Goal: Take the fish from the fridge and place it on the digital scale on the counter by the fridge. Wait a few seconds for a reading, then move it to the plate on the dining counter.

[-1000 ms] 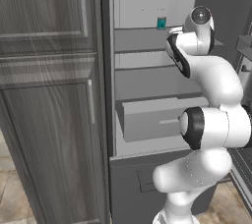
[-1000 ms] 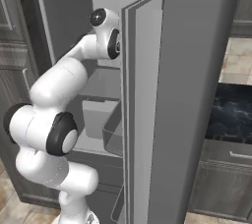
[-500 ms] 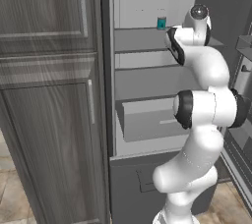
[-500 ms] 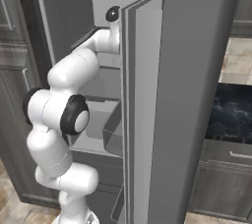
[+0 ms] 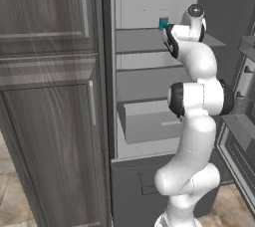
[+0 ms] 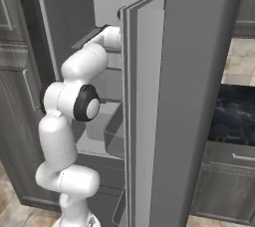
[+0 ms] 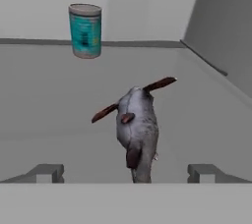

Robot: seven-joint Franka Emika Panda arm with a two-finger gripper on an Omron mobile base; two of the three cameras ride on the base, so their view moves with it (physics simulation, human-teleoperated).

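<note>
Reaching into fridge (image 5: 149, 86) — hand (image 7: 125, 173) spread wide, empty. Fish (image 7: 136, 130) on shelf mid-front, teal can (image 7: 85, 30) at back edge. Best straddling body evenly, avoiding fins — then closing.

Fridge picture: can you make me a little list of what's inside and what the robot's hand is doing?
fridge: door open, pale shelves and a drawer inside
fish: grey with reddish fins, lying on the shelf in front of the hand
can: teal, upright at the back of the same shelf
gripper: open, fingers either side of the fish's near end, not gripping
task step: fish not yet picked up
</note>
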